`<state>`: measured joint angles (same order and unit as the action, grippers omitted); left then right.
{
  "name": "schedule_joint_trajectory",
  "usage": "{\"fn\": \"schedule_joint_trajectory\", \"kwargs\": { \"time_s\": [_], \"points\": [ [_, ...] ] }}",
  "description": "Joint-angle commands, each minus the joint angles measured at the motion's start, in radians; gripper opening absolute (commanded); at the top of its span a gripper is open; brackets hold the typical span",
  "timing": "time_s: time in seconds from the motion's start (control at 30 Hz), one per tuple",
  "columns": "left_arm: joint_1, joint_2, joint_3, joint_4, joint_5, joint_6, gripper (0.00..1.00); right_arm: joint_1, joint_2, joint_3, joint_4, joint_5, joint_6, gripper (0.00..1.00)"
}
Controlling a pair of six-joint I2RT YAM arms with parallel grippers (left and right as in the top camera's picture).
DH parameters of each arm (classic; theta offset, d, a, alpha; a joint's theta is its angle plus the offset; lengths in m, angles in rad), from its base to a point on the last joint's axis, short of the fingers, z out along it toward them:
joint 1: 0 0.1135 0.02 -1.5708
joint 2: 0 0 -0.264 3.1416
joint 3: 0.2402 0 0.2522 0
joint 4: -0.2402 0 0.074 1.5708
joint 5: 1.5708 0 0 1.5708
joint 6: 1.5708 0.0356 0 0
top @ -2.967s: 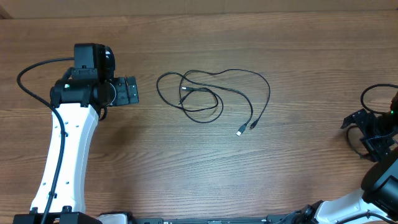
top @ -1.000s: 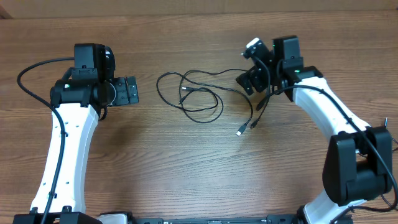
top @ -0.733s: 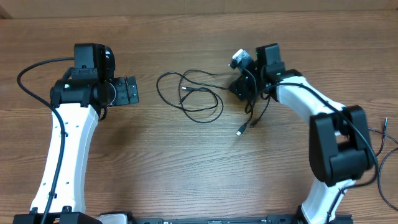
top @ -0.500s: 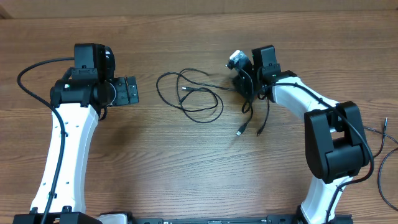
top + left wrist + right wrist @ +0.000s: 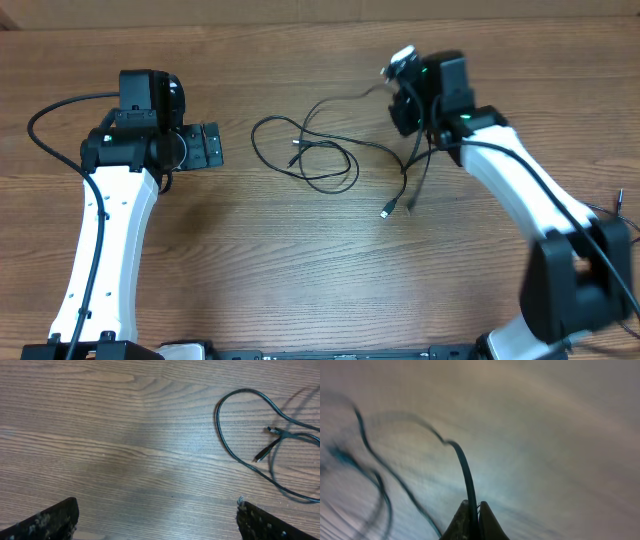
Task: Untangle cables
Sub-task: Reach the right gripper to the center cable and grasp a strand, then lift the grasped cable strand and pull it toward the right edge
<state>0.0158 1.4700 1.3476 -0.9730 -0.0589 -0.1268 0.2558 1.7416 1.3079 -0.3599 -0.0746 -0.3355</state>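
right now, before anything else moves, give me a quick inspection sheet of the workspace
surface: wooden table, bare grain, no spills seen
job's things: thin black cables in loose overlapping loops mid-table; two plug ends lie side by side at the loops' right end
clutter: nothing seen
hands: right hand shut on one strand, which appears lifted off the wood; left hand open, apart from the loops, holding nothing
cables: thicker black wire arcs off the left arm, apart from the job's cables
surroundings: paler strip along the table's far edge, nothing else seen
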Motion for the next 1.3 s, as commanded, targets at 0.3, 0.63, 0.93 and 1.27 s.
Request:
{"fn": "schedule_joint_trajectory", "kwargs": {
  "time_s": [0.3, 0.63, 0.93, 1.27],
  "points": [
    [0.010, -0.017, 0.000, -0.001, 0.008, 0.015, 1.00, 0.001, -0.478, 0.166, 0.097, 0.127, 0.158, 0.04],
    [0.010, -0.017, 0.000, -0.001, 0.008, 0.015, 0.99, -0.029, -0.623, 0.174, 0.306, 0.224, 0.160, 0.04],
    [0.010, -0.017, 0.000, -0.001, 0.008, 0.015, 1.00, -0.072, -0.631, 0.206, 0.357, 0.308, 0.144, 0.04],
    [0.010, -0.017, 0.000, -0.001, 0.008, 0.015, 1.00, -0.317, -0.573, 0.206, 0.325, 0.336, 0.145, 0.04]
  ]
}}
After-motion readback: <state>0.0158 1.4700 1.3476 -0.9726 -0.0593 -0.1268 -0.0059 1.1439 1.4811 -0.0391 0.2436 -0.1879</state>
